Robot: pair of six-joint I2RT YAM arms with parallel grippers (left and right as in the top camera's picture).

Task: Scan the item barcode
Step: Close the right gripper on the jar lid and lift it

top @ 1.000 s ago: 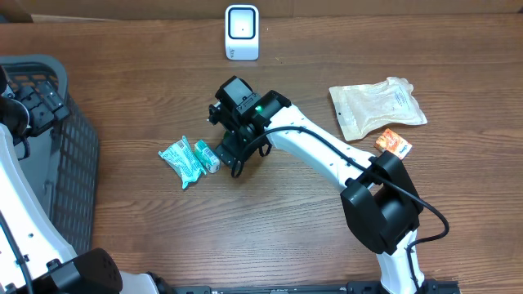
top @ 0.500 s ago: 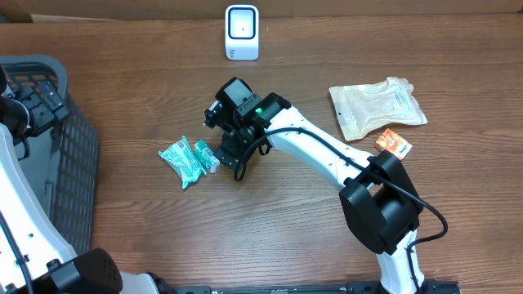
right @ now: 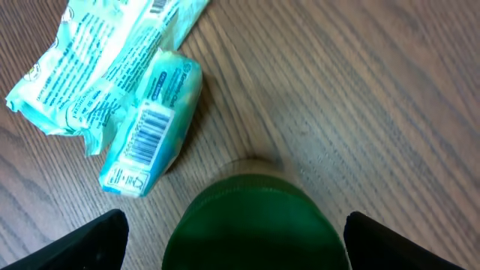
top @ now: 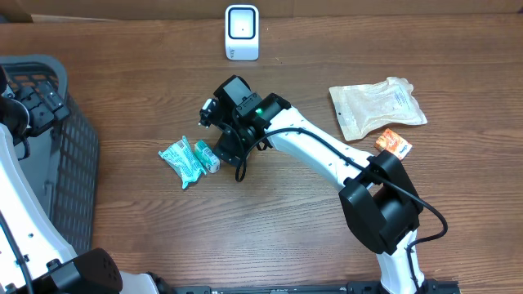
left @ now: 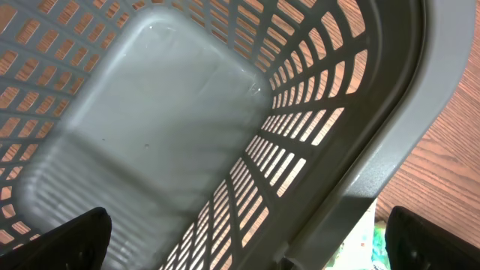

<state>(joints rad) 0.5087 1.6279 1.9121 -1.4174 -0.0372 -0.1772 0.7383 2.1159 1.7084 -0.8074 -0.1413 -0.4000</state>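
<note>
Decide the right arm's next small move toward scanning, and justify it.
Probably close the right gripper on the green rounded object between its jaws. The gripper hangs open around it, and the small teal packet lies off to one side of it, barcode up, untouched.

The bench [top: 147, 90] lies bare between the scanner [top: 242, 32] at its far edge and the right arm [top: 319, 151], and bare again along the near edge in front of the teal packets [top: 181, 160]. The arm crosses the middle on a slant. It bars the straight way from the packets to the white pouch [top: 377, 107] and the orange packet [top: 393, 144], which lie close together at the right.

The basket [top: 65, 163] walls off the left side, with a strip of wood between its rim and the packets. The left gripper [left: 247, 244] hangs with jaws wide over the basket's bare floor, and the slotted wall rises to its right.

In the right wrist view, open wood lies to the right of the small teal packet [right: 150, 131]. A green rounded shape [right: 255, 221] fills the gap between the wide jaws of the right gripper [top: 225, 155].
</note>
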